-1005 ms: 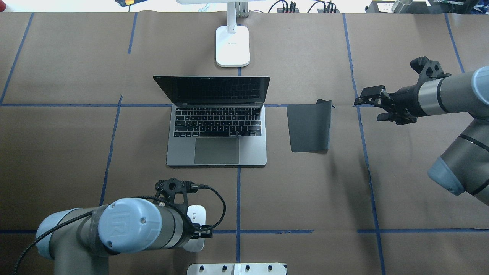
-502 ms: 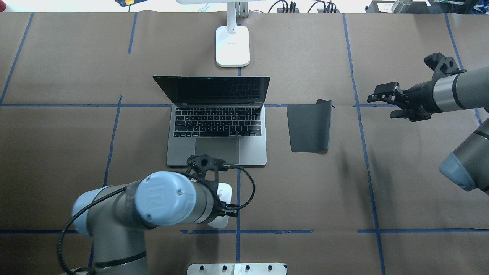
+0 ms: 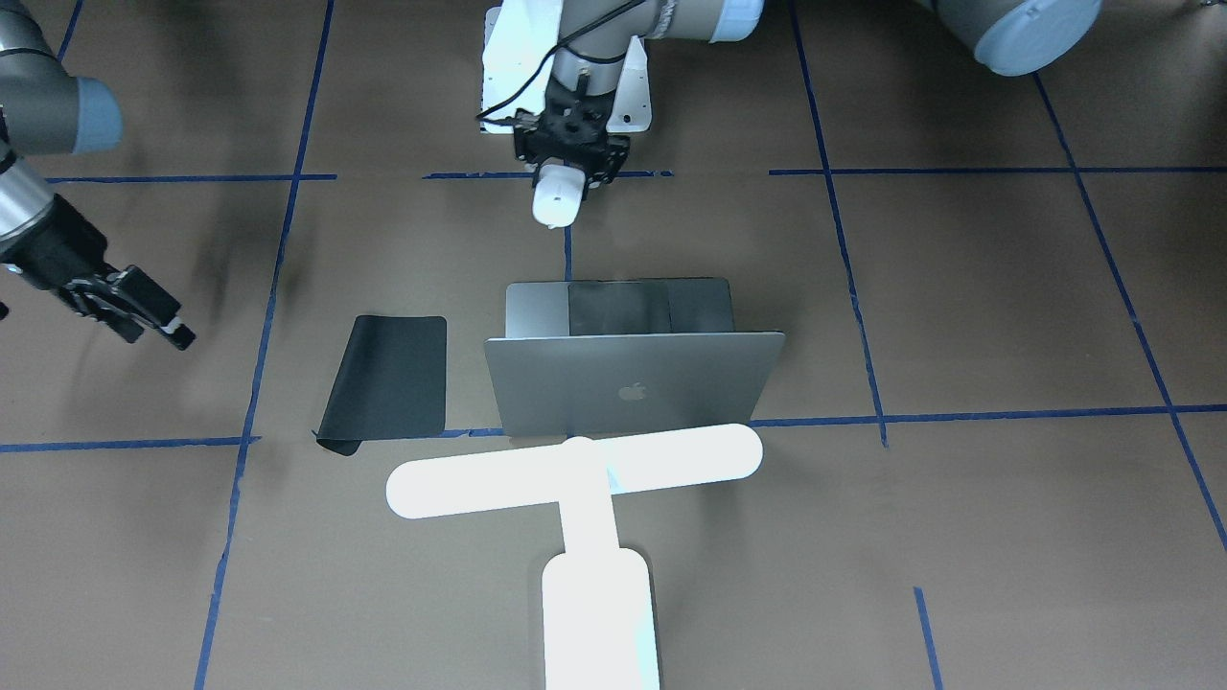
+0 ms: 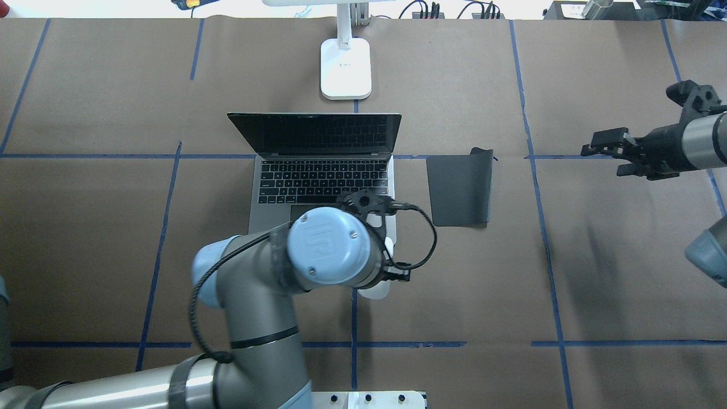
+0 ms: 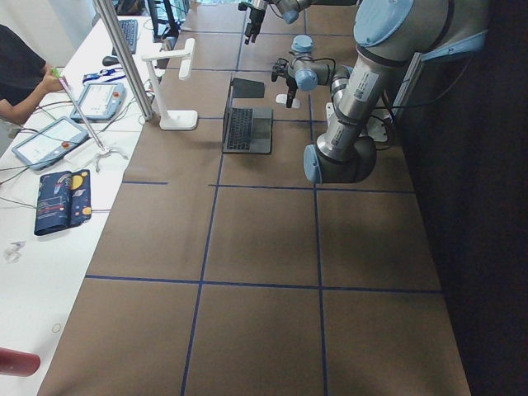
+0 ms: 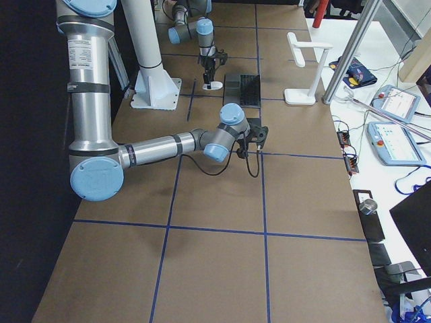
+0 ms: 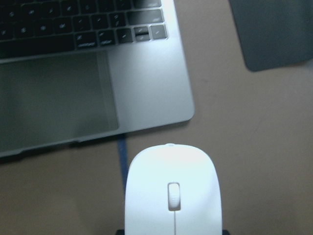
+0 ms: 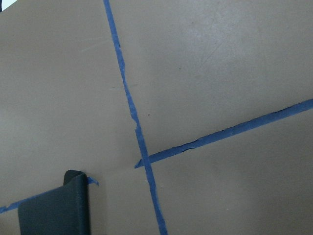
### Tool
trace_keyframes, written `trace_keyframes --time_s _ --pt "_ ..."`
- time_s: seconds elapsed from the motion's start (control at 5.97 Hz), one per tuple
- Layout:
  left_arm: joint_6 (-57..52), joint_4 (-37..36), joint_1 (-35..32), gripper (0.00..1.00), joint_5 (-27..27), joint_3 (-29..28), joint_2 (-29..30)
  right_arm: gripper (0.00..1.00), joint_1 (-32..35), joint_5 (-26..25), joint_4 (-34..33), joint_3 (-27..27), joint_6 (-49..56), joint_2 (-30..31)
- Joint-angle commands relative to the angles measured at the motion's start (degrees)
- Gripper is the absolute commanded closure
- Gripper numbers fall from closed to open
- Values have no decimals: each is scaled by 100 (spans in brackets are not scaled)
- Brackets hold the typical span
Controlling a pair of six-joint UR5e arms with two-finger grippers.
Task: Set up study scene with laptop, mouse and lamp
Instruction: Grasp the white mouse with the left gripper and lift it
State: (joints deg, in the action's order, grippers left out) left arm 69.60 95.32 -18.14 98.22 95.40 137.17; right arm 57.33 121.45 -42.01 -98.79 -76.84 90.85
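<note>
The silver-grey laptop (image 4: 324, 187) stands open at mid-table, its apple-logo lid (image 3: 633, 383) facing the front camera. The glowing white T-shaped lamp (image 3: 575, 470) stands behind it, its base (image 4: 345, 68) on the table. My left gripper (image 3: 566, 177) is shut on the white mouse (image 3: 556, 199). It holds the mouse in the air by the laptop's right front corner. The mouse also shows in the left wrist view (image 7: 173, 191). My right gripper (image 4: 593, 150) is open and empty, right of the mat.
A black rectangular mat (image 4: 460, 190) lies right of the laptop, one far corner curled up (image 8: 54, 210). The white bolted pedestal (image 3: 503, 57) stands at the robot's edge. Blue tape lines (image 4: 545, 227) cross the brown table.
My left arm has carried the mouse forward and to the right, from near the table's front edge to the laptop's right front corner. My right arm has drawn back to the right.
</note>
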Motion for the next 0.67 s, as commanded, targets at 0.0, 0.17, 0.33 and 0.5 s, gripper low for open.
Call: trace_keyframes --time_s 0.0,0.17,0.33,0.5 --pt "263 834 -163 100 -4 -1507 964 0 321 342 9 218 632 179" --pt "273 874 -268 100 -4 -2125 1457 0 427 414 9 289 826 205" --pt "274 1100 -400 100 -4 -2757 1862 0 524 415 9 290 846 284" --pt "326 1886 -436 100 -30 -3686 2258 0 524 415 0 351 846 285"
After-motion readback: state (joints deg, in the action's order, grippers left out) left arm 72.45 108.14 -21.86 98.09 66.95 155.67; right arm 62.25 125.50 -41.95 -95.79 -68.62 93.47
